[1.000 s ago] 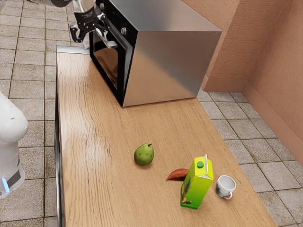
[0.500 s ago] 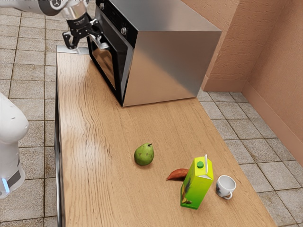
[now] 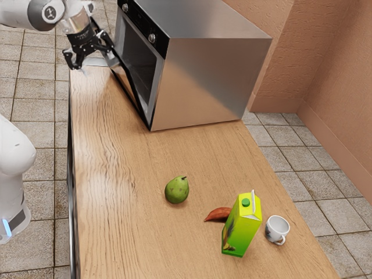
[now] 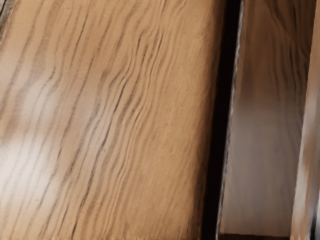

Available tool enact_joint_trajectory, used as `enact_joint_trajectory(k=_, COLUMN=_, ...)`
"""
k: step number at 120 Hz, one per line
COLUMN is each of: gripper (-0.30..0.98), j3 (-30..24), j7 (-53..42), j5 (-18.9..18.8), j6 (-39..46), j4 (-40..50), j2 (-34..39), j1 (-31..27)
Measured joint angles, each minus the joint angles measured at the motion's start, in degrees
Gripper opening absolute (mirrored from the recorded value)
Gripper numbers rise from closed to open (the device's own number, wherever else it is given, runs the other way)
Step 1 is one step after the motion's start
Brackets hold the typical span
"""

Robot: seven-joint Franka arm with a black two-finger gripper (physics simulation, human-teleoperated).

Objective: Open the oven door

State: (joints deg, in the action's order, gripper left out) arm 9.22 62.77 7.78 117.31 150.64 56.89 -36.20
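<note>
Brown wood covers the long table [image 3: 107, 186]. Near ten o'clock in the exterior view, the black two-finger gripper [image 3: 94, 61] has its fingers apart, beside the flat, black-edged oven door [image 3: 131, 87]. The door is partly open, so opening seems half done. Next it needs a gentle move out and down.

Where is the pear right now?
In the exterior view, the pear is on the table, between the oven and the carton, on the view's left of the carton.
</note>
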Motion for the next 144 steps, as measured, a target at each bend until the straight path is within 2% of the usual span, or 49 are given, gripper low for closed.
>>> enact_joint_trajectory(k=60, gripper=0.65, j3=4.55, j7=0.09, j5=-1.01, j6=0.06, j4=8.75, j2=11.10, j1=-1.53)
enact_joint_trajectory(k=83, gripper=0.66, j3=5.74, j7=-0.06, j5=-0.97, j6=-1.00, j4=11.52, j2=17.86, j1=-4.45)
enact_joint_trajectory(k=96, gripper=0.66, j3=5.88, j7=-0.18, j5=-1.42, j6=-3.38, j4=11.30, j2=22.60, j1=-7.69)
enact_joint_trajectory(k=108, gripper=0.67, j3=5.06, j7=-0.27, j5=-2.07, j6=-5.59, j4=7.41, j2=22.86, j1=-7.96)
enact_joint_trajectory(k=114, gripper=0.67, j3=3.83, j7=-0.11, j5=-2.03, j6=-6.69, j4=4.32, j2=20.49, j1=-5.19)
enact_joint_trajectory(k=122, gripper=0.68, j3=2.19, j7=1.27, j5=-2.18, j6=-7.93, j4=1.13, j2=17.35, j1=5.57)
enact_joint_trajectory(k=134, gripper=0.68, j3=-10.24, j7=5.85, j5=-2.16, j6=-11.19, j4=-9.30, j2=12.93, j1=15.84)
enact_joint_trajectory(k=140, gripper=0.68, j3=-15.87, j7=9.25, j5=-1.94, j6=-13.12, j4=-15.43, j2=7.47, j1=20.42)
enact_joint_trajectory(k=144, gripper=0.68, j3=-18.76, j7=11.84, j5=-1.56, j6=-14.17, j4=-21.05, j2=0.42, j1=23.63)
